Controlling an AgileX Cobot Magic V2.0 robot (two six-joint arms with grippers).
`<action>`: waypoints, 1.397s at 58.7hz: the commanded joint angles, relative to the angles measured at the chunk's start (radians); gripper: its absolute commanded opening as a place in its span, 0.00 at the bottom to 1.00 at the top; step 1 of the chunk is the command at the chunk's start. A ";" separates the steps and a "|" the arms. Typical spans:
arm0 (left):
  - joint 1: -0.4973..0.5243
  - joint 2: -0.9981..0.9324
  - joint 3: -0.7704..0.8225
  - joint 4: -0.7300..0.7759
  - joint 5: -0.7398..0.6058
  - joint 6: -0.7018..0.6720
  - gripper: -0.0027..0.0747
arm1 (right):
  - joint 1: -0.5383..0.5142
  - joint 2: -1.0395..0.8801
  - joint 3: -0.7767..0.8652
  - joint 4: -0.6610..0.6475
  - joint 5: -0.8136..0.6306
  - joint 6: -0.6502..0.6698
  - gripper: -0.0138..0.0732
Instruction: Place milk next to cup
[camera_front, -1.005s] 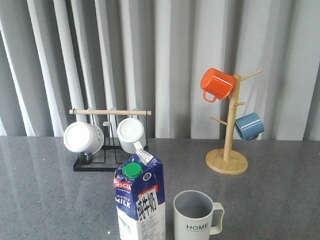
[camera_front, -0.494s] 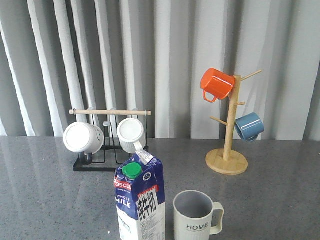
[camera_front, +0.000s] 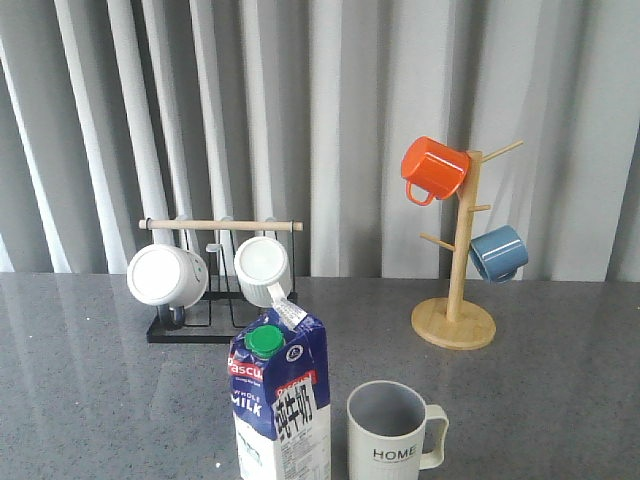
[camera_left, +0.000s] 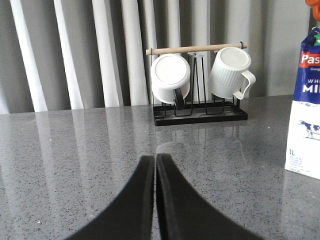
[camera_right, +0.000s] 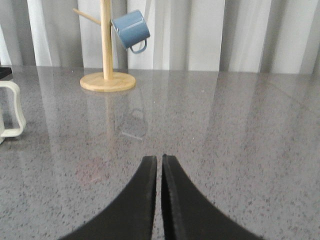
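Observation:
The milk carton (camera_front: 280, 410), dark blue and white with a green cap, stands upright at the front of the table, just left of the cream "HOME" cup (camera_front: 388, 438). The carton's edge also shows in the left wrist view (camera_left: 306, 110), and the cup's handle in the right wrist view (camera_right: 11, 111). My left gripper (camera_left: 155, 159) is shut and empty, low over the table to the left of the carton. My right gripper (camera_right: 159, 159) is shut and empty, to the right of the cup. Neither gripper shows in the front view.
A black rack with a wooden bar (camera_front: 218, 300) holds two white mugs behind the carton. A wooden mug tree (camera_front: 458, 300) at the back right carries an orange mug (camera_front: 434, 168) and a blue mug (camera_front: 498, 253). Grey curtains hang behind the table.

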 joint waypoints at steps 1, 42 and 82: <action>0.003 -0.010 -0.021 -0.003 -0.069 -0.012 0.03 | 0.005 -0.012 0.009 0.005 -0.037 0.011 0.19; 0.003 -0.010 -0.021 -0.003 -0.069 -0.012 0.03 | 0.030 -0.012 0.009 -0.011 -0.108 -0.045 0.15; 0.003 -0.010 -0.021 -0.003 -0.069 -0.012 0.03 | 0.030 -0.012 0.008 0.049 -0.114 -0.041 0.15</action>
